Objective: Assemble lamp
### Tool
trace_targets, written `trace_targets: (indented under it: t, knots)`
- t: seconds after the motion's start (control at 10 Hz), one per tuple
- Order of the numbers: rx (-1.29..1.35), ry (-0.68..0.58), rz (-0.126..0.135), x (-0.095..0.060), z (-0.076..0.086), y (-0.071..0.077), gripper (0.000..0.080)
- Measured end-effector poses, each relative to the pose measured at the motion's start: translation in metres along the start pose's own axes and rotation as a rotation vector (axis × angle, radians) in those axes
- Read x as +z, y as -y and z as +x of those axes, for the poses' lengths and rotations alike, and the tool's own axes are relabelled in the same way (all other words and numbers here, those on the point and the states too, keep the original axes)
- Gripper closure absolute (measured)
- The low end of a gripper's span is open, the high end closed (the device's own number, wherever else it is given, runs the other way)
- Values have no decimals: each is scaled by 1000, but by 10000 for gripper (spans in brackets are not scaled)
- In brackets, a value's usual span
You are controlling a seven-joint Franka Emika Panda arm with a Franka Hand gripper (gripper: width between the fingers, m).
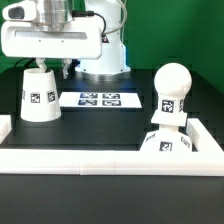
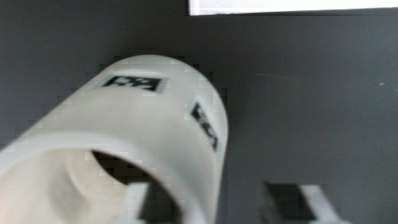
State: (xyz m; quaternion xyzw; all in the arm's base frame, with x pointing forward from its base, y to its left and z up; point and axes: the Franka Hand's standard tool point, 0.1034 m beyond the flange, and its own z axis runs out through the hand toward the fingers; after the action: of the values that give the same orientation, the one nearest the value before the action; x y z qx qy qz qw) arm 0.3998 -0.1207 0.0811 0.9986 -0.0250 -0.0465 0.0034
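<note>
Lamp shade (image 1: 40, 94) on the black table (image 1: 100, 130) at the exterior view's left, wide end down, narrow end up, directly beneath the gripper (image 1: 50, 66). In the wrist view, shade (image 2: 134, 150) seen down its length, open mouth toward the camera, tags on its wall. One dark finger (image 2: 294, 200) visible beside the shade and apart from it; the other finger visible at the left by the shade's mouth, so the jaws are apart, with nothing seen gripped. No contact with the shade visible in either view.

Bulb (image 1: 170, 92) already upright in the base (image 1: 167, 142) at the exterior view's right, near a white fence (image 1: 100, 160) along the near edge. Marker board (image 1: 100, 99) flat on the table between shade and bulb, further back.

Likely step: taking up the shade for placing over the bulb.

Probably light, hollow, rigid plastic; smooth and sloped, so prone to slipping upward out of a squeeze on the cone wall. Better hold: across the narrow top rim, or one finger inside and one outside the wall. Thin wall perhaps slightly yielding under a hard pinch; moderate force advisable. Easily tipped by a sideways nudge.
</note>
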Motion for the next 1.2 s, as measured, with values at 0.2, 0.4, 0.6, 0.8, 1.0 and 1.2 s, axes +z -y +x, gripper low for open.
trace_targets:
  t: [0.2,0.4,0.6,0.8,1.0,1.2]
  knots:
    - [-1,-4,0,-1,1,0,755]
    - [-1,-4,0,-1,2,0,755]
    - [-5,-2,2,-3,3,4,755]
    - [-3,2,10,-11,6,16,755]
    - [7,8,21,-23,12,31,755]
    - [24,17,29,-37,24,48,755]
